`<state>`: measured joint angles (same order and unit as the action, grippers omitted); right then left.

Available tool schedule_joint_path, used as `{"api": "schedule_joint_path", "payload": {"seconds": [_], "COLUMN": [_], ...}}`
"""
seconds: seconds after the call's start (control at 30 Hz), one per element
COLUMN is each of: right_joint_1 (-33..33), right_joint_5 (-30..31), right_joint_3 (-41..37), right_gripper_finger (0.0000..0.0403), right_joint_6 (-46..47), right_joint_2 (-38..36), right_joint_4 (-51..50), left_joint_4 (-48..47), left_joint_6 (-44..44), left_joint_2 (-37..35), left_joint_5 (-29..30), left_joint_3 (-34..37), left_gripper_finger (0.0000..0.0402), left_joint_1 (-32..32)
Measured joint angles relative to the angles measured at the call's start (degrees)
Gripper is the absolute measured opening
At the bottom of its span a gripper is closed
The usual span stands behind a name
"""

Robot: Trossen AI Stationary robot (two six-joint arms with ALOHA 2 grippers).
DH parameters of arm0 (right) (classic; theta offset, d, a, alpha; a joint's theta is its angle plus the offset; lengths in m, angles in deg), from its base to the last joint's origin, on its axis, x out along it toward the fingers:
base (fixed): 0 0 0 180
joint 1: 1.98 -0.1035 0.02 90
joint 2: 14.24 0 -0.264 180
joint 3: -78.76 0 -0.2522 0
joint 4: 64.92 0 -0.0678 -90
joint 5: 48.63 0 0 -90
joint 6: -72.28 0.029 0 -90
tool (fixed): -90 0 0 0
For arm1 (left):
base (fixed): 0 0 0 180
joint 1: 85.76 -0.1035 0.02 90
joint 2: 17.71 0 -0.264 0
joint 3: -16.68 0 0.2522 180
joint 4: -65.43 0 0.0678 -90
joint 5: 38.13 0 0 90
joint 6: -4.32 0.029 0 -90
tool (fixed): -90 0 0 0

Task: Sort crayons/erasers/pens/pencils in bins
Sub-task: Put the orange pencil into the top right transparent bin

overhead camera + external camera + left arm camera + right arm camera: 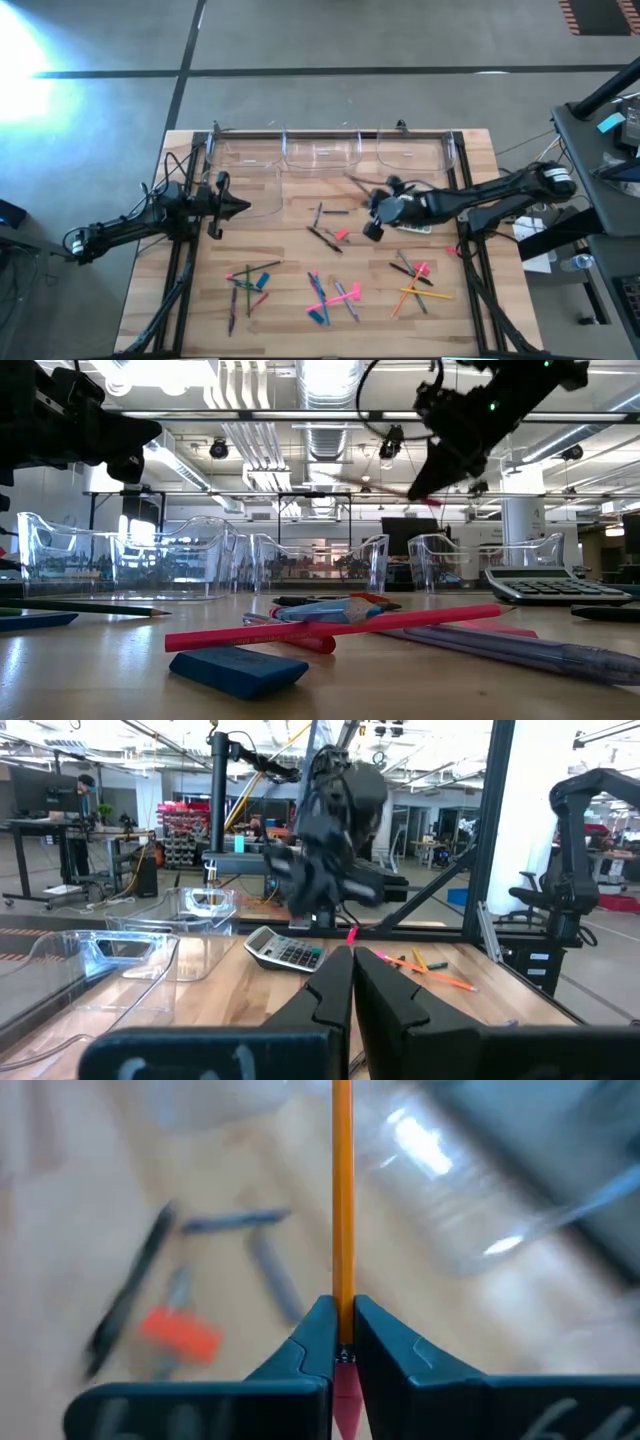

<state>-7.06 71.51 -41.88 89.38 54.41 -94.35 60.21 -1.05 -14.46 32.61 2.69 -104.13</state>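
A: What's the right gripper [342, 1342] got?

B: Its two dark fingers are pinched tight on one thin orange pencil [342, 1190], a straight smooth stick with a pink end showing just below the grip. It's up off the table, over the middle, just beside the calculator [412, 226].

A: And the left gripper [238, 208]?

B: Closed on nothing, fingers pressed together, hanging over the left side of the table [470, 160], well apart from the stationery.

A: The bins?

B: Clear plastic, low walls, rounded corners, in a row along the far edge [318, 152]. How many exactly is hard to tell from above because they're see-through; the low view shows at least four curved walls [120, 565]. Whether anything lies in them I can't tell.

A: What's loose on the wood?

B: Three scatters along the near side. The left cluster [248, 282] mixes green, pink and dark sticks. The middle one [330, 297] has pink and blue sticks crossed. The right one [418, 280] has orange, green and dark sticks. A few dark pens [325, 236] lie in the centre, with a small pink eraser [343, 234] touching them.

A: Up close?

B: A chunky blue eraser [238, 669], matte and blocky, lies nearest the low camera, with a long pink stick [335, 628] just behind it and a translucent purple pen [520, 648] to the right.
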Motion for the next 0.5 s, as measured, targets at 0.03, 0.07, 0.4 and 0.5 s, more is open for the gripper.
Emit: {"api": "schedule_joint_path", "payload": {"seconds": [0.03, 0.07, 0.4, 0.5], "right_joint_1": [0.44, 1.04, 17.62, 24.26], "right_joint_5": [2.2, 4.01, 8.39, 5.73], "right_joint_3": [0.0, 0.0, 0.0, 0.0], "right_gripper_finger": [0.0018, 0.0018, 0.0018, 0.0018], "right_joint_6": [-0.33, -0.59, -6.26, -10.52], "right_joint_2": [-1.55, -3.09, -13.56, -13.89], "right_joint_4": [-0.42, -1.12, -16.49, -21.3], "left_joint_4": [0.02, 0.0, 0.02, 0.03], "left_joint_6": [0.0, -0.02, -0.19, -0.19], "left_joint_2": [0.0, 0.0, 0.0, 0.0], "left_joint_5": [0.0, 0.0, 0.0, 0.0], "left_joint_3": [0.0, -0.02, -0.01, -0.01], "left_gripper_finger": [0.0, 0.0, 0.0, 0.0], "left_joint_1": [0.0, 0.0, 0.0, 0.0]}}
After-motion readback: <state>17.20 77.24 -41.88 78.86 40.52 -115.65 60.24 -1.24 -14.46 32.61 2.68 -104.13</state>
